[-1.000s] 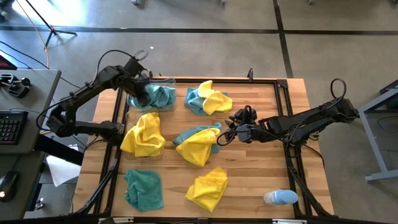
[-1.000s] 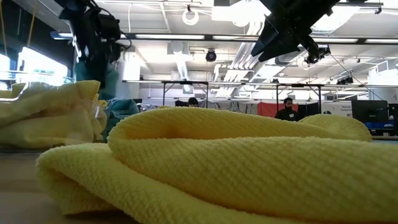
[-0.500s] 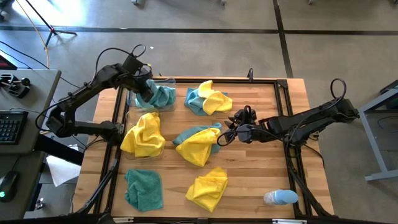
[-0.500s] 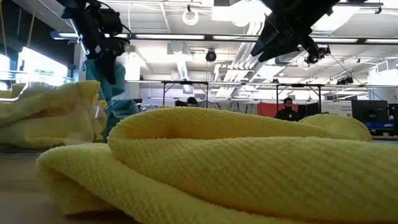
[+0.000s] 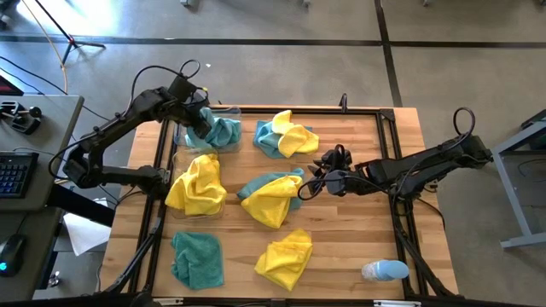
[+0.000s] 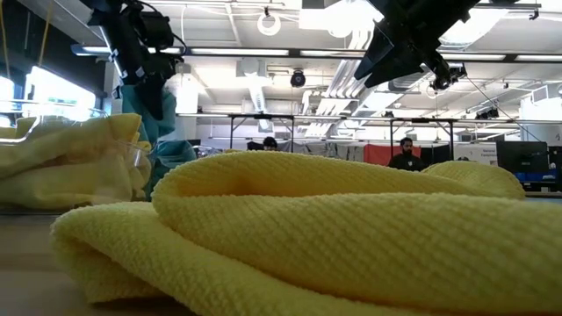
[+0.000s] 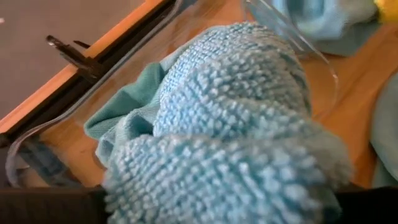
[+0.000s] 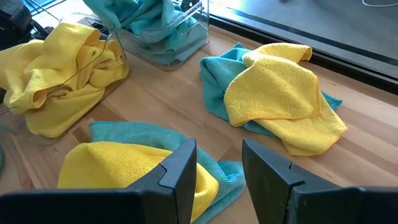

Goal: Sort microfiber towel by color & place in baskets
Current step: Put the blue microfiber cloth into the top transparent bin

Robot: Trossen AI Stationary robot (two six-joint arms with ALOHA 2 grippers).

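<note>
The bright yellow microfiber towel (image 6: 351, 237) shows a coarse, nubbly woven cloth pile. The teal-blue microfiber towel (image 7: 236, 137) looks fuzzy and looped. The clear plastic basket (image 8: 186, 28) is smooth, glossy. The wooden table top (image 5: 341, 230) appears matt, grained.

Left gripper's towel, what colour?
Teal-blue towel, held by the left gripper; clearest in the left wrist view.

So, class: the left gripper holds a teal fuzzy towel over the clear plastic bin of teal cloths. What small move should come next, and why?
Probably lower and open. The left gripper holds the teal fuzzy towel above the clear plastic bin, which already contains teal cloths.
</note>
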